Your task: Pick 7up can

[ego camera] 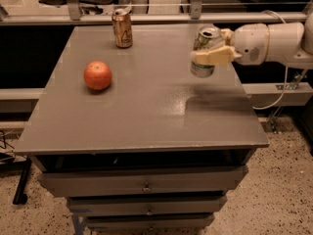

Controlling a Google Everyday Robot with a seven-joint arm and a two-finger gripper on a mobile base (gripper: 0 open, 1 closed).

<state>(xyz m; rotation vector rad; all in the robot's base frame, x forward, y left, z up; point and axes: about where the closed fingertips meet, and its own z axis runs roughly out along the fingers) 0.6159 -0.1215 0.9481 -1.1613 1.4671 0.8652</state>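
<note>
The 7up can [205, 40], white and silver with green markings and a silver top, is in the camera view at the right side of the grey table [146, 126]. My gripper [209, 50] reaches in from the right and is shut on the can. One cream finger [215, 57] crosses the can's front; the other finger is behind the can. The can hangs a little above the tabletop, tilted slightly, with a shadow on the surface under it.
A gold-brown can [122, 28] stands at the table's far edge. A red-orange round fruit [98, 75] lies on the left half. Drawers [142, 185] are under the tabletop. A rail and chairs stand behind the table. A cable hangs at the right.
</note>
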